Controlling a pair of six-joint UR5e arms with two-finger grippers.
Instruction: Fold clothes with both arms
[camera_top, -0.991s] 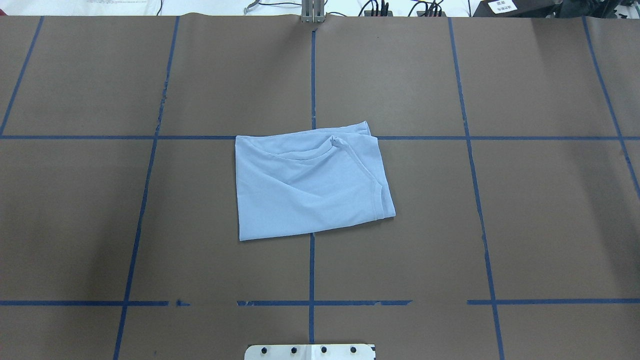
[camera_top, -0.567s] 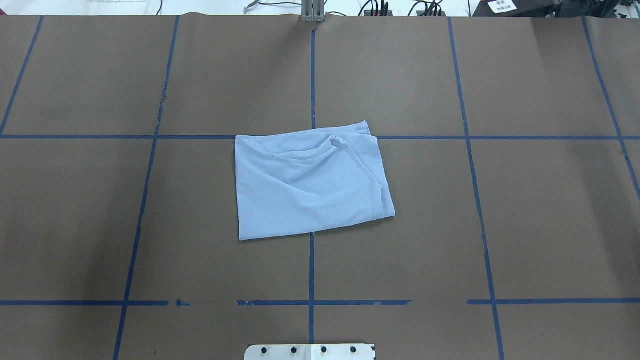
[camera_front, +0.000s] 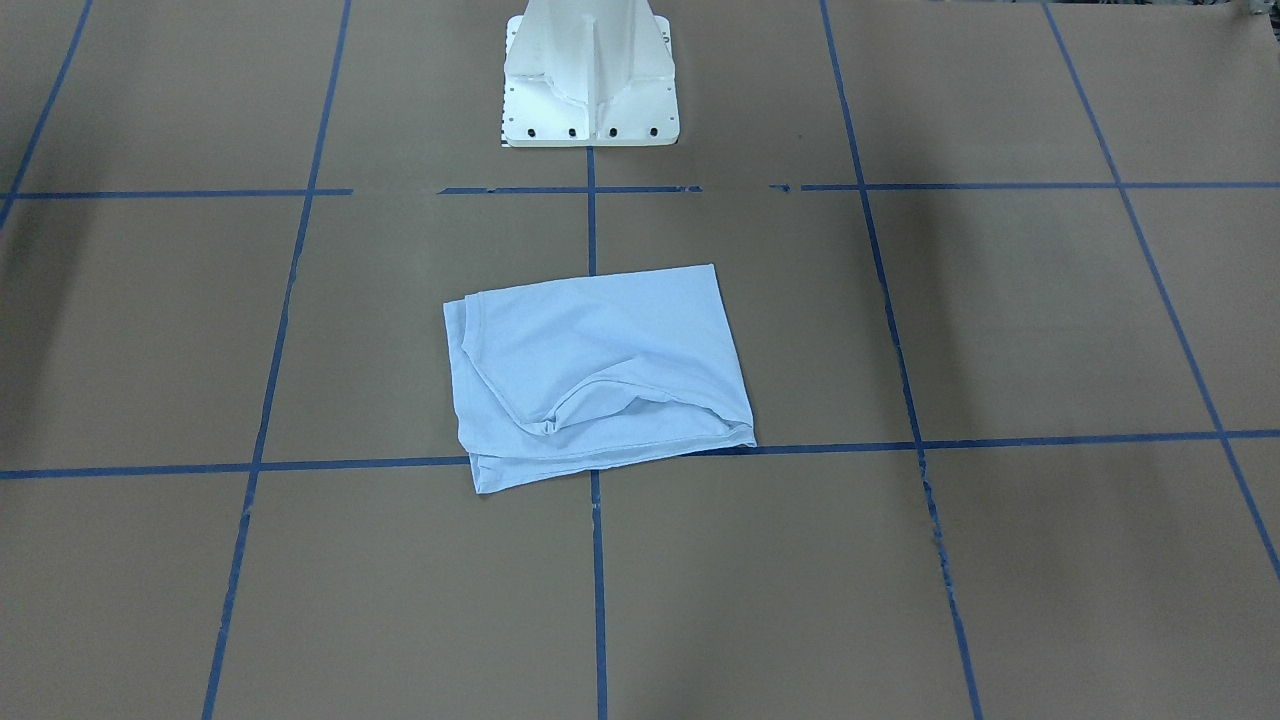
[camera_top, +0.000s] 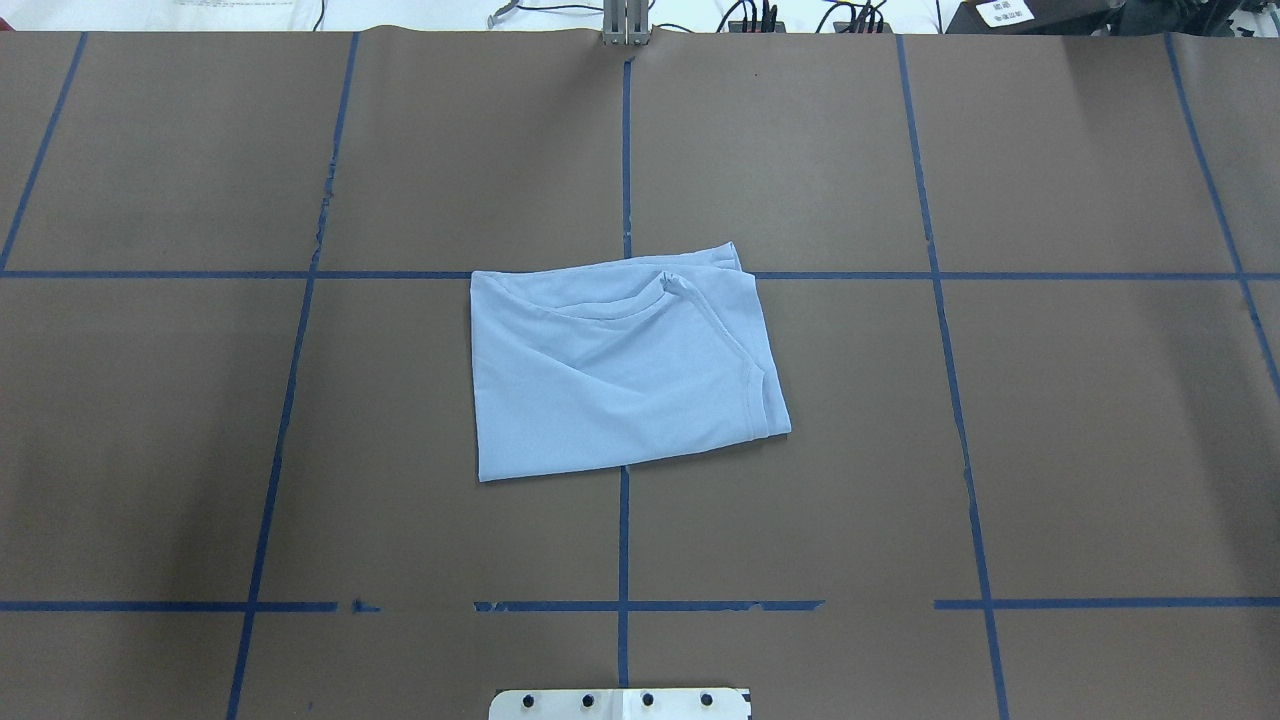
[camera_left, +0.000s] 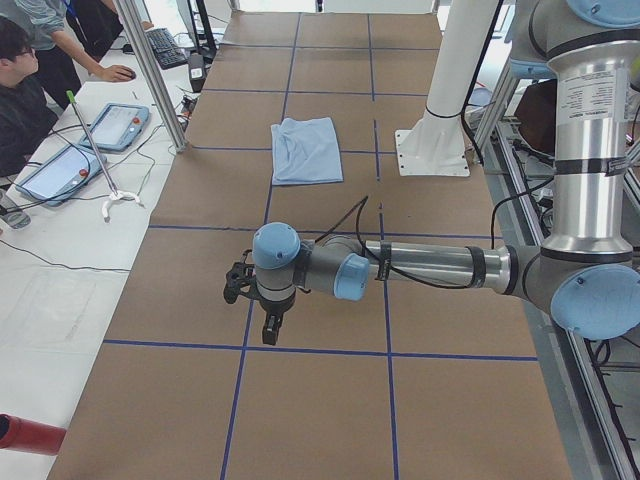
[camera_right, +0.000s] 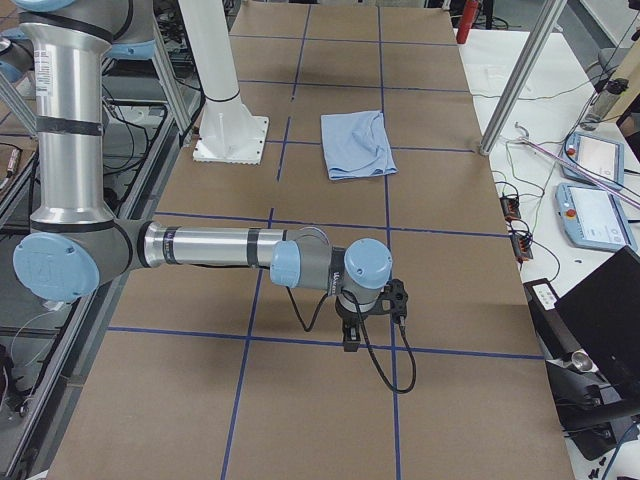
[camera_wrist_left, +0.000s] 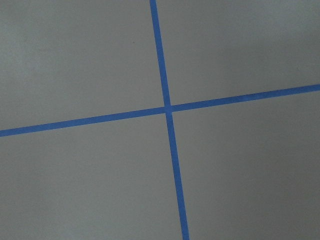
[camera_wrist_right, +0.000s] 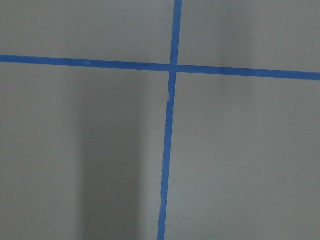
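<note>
The clothes are one light blue T-shirt (camera_top: 620, 370), folded into a rough rectangle at the table's middle, with its neckline and a sleeve hem on top. It also shows in the front-facing view (camera_front: 600, 370) and, small, in both side views (camera_left: 306, 150) (camera_right: 355, 145). Both arms are far from it, out at opposite ends of the table. My left gripper (camera_left: 270, 328) points down over the brown cover, and so does my right gripper (camera_right: 352, 338). I cannot tell whether either is open or shut. Both wrist views show only brown cover and blue tape.
Blue tape lines (camera_top: 624, 150) grid the brown table cover. The white pedestal base (camera_front: 590, 70) stands at the robot's edge. People sit at a side bench with teach pendants (camera_left: 125, 125); more pendants (camera_right: 595, 155) lie beside the table's right edge in the right view.
</note>
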